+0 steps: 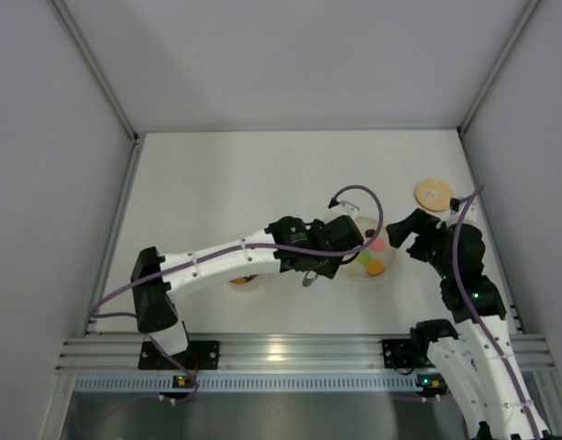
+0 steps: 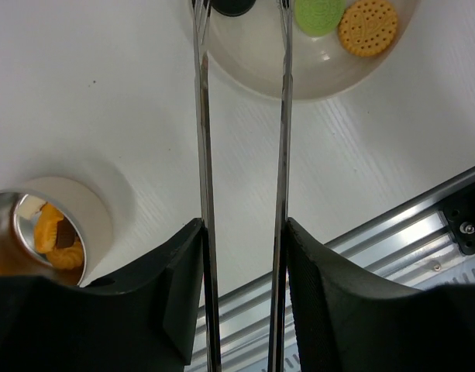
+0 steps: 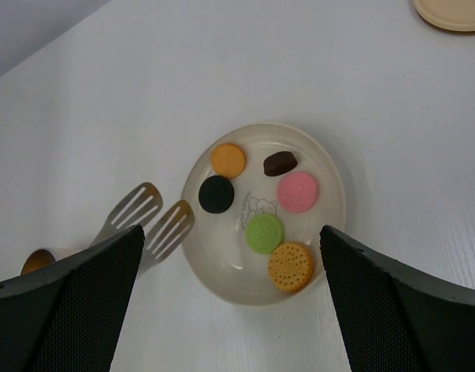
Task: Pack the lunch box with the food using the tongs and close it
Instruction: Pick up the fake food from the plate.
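Observation:
My left gripper [image 2: 243, 232] is part open, holding the silvery tongs [image 2: 204, 147], whose two thin arms run forward, spread apart, to the plate. Their slotted tips [image 3: 148, 217] lie at the plate's left rim, close to a black piece [image 3: 216, 194]. The pale plate [image 3: 245, 271] also holds orange [image 3: 228, 160], brown [image 3: 280, 162], pink [image 3: 297, 191], green [image 3: 265, 232] and tan biscuit [image 3: 290, 266] food. The steel lunch box [image 2: 20, 225] stands open at the left with orange and brown pieces [image 2: 57, 236] inside. Its wooden lid [image 1: 434, 193] lies at the far right. My right gripper [image 3: 229, 232] hovers open above the plate.
An aluminium rail [image 1: 290, 353] runs along the near table edge, close behind the left gripper. Grey enclosure walls [image 1: 42, 183] stand on the left, right and back. A purple cable [image 1: 363, 194] loops over the left wrist above the plate.

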Robot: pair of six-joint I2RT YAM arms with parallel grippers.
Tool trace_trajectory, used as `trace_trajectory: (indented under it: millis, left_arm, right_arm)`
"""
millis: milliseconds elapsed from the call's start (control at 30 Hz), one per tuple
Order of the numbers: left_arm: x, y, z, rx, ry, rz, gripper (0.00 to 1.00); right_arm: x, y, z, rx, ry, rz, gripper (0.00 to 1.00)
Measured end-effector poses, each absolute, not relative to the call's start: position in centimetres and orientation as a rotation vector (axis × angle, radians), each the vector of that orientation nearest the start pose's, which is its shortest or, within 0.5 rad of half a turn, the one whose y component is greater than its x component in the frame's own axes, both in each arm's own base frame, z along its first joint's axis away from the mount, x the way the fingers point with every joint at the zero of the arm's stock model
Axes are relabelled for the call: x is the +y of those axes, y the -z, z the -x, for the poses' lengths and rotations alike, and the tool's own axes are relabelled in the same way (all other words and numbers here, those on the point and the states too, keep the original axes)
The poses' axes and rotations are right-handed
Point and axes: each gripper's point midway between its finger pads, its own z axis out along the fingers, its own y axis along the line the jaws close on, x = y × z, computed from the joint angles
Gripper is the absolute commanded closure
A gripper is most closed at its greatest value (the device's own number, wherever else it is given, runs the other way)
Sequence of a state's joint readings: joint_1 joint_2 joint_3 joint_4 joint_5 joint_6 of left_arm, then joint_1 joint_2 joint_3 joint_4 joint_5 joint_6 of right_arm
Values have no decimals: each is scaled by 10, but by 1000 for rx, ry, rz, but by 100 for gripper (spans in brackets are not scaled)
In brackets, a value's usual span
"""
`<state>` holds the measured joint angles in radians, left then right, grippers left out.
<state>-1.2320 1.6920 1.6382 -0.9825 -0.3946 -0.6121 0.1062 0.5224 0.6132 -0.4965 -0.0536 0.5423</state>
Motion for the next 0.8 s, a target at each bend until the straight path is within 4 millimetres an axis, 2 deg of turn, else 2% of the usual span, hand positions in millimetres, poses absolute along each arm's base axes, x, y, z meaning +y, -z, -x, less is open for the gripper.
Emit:
trace_trajectory:
  millis: [100,233,467,800]
  left_arm:
    - [-372,-177,-176,2445,236,-680,51]
    - [-380,-162,-182,2469,240,-706,51]
    - [-382,-150,-200,2485,224,-692,51]
    - [-381,-139,-208,2498,197,-699,51]
  right_arm:
    - [56,-197,-238,1963,-472,-398,6]
    - [56,-198,-237,1959,-474,-397,5]
    - [56,-198,-237,1958,-473,-397,5]
    - [56,-198,-237,1959,-473,-397,5]
